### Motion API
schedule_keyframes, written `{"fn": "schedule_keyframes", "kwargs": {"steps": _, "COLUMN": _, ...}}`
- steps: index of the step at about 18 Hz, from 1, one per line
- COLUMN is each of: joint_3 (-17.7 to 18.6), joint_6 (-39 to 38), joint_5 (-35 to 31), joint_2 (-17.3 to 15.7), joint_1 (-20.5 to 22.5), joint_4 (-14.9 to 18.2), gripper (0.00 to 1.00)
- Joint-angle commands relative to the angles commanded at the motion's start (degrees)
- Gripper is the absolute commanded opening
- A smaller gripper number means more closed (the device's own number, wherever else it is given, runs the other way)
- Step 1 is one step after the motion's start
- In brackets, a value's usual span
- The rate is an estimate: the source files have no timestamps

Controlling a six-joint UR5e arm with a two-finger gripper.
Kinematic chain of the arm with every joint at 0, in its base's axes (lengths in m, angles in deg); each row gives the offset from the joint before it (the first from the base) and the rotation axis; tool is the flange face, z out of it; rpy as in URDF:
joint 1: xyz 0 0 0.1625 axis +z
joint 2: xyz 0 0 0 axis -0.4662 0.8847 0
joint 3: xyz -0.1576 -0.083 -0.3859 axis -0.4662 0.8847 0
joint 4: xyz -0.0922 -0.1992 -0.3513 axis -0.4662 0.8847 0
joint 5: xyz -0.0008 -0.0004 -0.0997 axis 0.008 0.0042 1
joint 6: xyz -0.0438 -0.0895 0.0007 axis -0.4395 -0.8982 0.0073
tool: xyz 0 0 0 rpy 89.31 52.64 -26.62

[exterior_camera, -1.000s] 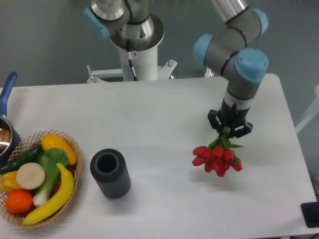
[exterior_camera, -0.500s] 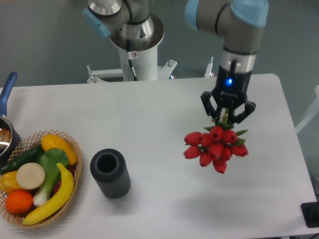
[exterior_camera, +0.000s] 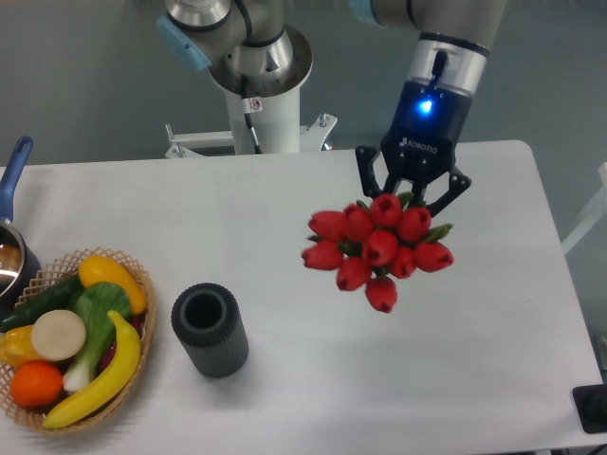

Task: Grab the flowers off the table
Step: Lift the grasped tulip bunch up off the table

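The gripper (exterior_camera: 411, 194), a blue light glowing on its wrist, hangs above the white desk (exterior_camera: 285, 209) with its black fingers closed around the stems of the flowers (exterior_camera: 377, 246); the red tulip heads fan out toward the camera, clear of the surface. Well to the left, a dark cylinder (exterior_camera: 210, 330) stands upright beside a basket (exterior_camera: 142, 284) of fruit and vegetables, with a blue-handled pot (exterior_camera: 11, 237) at the desk's edge
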Motion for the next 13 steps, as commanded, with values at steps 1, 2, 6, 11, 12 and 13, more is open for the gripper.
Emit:
{"fn": "schedule_keyframes", "kwargs": {"steps": 1, "joint_3": 0.1, "joint_6": 0.0, "joint_5": 1.0, "joint_2": 0.1, "joint_1": 0.0, "joint_4": -0.1, "gripper": 0.22}}
{"fn": "schedule_keyframes", "kwargs": {"steps": 2, "joint_3": 0.0, "joint_6": -0.2, "joint_5": 1.9, "joint_2": 0.1, "joint_1": 0.1, "joint_4": -0.2, "gripper": 0.22}}
{"fn": "schedule_keyframes", "kwargs": {"steps": 6, "joint_3": -0.5, "joint_6": -2.2, "joint_5": 4.4, "joint_2": 0.2, "joint_1": 0.5, "joint_4": -0.2, "gripper": 0.22}}
{"fn": "schedule_keyframes", "kwargs": {"steps": 11, "joint_3": -0.6, "joint_6": -2.4, "joint_5": 4.5, "joint_2": 0.2, "joint_1": 0.4, "joint_4": -0.3, "gripper": 0.22}}
{"fn": "schedule_keyframes", "kwargs": {"steps": 12, "joint_3": -0.6, "joint_6": -2.5, "joint_5": 4.6, "joint_2": 0.2, "joint_1": 0.4, "joint_4": -0.3, "gripper": 0.22}}
{"fn": "schedule_keyframes", "kwargs": {"steps": 13, "joint_3": -0.6, "joint_6": -2.5, "joint_5": 4.6, "joint_2": 0.2, "joint_1": 0.4, "joint_4": -0.3, "gripper": 0.22}}
